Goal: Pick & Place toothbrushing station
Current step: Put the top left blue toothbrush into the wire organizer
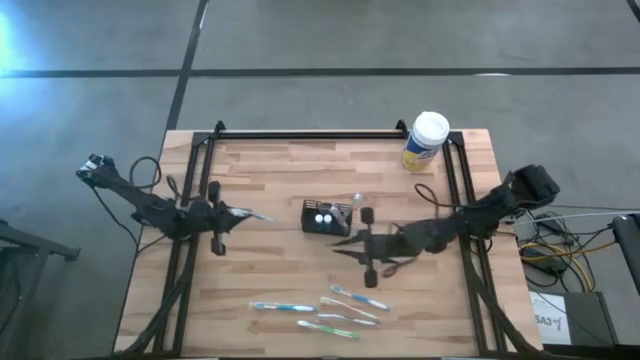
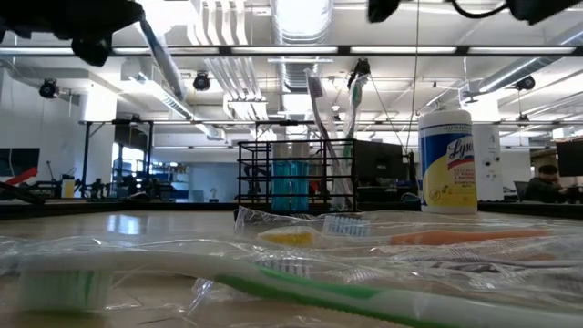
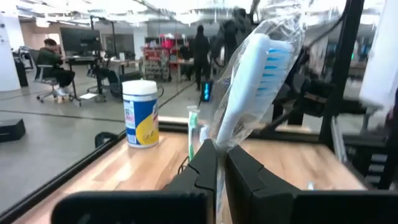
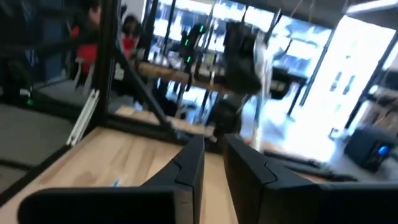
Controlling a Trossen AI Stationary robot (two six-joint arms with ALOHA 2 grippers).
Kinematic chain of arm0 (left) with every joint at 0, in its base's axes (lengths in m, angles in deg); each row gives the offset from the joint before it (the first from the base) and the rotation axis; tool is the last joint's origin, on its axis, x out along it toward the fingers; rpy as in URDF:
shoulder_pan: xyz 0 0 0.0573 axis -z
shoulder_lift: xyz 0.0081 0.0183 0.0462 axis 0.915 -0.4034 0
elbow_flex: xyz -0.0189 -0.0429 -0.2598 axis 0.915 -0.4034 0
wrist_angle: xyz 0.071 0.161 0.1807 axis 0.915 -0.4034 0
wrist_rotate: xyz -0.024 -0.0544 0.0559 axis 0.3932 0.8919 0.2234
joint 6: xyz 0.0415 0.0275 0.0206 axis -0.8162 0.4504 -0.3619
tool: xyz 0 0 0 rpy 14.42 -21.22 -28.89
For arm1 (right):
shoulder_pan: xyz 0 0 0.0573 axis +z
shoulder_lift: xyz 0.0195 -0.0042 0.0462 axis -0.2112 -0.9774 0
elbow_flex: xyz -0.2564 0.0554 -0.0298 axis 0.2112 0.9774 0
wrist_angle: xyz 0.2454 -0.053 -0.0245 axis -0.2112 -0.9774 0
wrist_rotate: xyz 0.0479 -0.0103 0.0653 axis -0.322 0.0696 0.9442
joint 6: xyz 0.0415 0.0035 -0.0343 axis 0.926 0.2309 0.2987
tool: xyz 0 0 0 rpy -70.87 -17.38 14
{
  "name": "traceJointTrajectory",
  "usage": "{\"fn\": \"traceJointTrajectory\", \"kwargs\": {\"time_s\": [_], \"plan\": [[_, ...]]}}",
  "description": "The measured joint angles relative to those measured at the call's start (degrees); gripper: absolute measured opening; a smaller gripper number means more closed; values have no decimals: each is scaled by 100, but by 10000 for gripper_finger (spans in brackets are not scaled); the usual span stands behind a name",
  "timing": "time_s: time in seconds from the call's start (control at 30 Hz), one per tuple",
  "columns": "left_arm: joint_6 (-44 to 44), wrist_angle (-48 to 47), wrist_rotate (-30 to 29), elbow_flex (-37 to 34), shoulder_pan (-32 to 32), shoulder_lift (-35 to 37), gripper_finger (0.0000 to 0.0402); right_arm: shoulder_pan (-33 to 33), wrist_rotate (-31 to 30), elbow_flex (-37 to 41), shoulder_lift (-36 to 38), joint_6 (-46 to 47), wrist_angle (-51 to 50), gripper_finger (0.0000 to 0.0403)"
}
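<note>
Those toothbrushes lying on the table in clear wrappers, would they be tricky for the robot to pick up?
Probably a bit. The wrapped toothbrushes look slim and light, so a nudge may slide them. The crinkly plastic wrap seems loose and glossy, so fingers might grab film rather than handle.

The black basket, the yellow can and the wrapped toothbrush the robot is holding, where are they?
black basket (image 1: 327,217), high view, its middle.
yellow can (image 1: 426,143), high view, white lid.
wrapped toothbrush (image 3: 261,74), left wrist view, bristle head.

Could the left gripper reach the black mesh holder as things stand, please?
Probably yes. The left gripper, shut on a wrapped toothbrush, is raised high, well to the left of the black mesh holder, with bare tabletop between them. The right gripper is close on the holder's far side, though.
</note>
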Motion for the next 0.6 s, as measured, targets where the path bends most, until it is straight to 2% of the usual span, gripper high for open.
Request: {"fn": "traceJointTrajectory", "kwargs": {"time_s": [0.13, 0.3, 0.43, 0.6], "plan": [[-38, -6, -182, -373, 3, 710, 12, 187, -345, 478, 451, -156, 313, 41], [-159, -163, -420, -660, -2, 1399, 12, 357, -366, 1021, 1070, -234, 508, 34], [-392, -167, -437, -693, -8, 1740, 12, 470, -324, 1766, 1444, -418, 1522, 34], [-569, -182, -467, -508, -47, 1715, 12, 377, -374, 2727, 1631, -115, 2709, 27]]}}
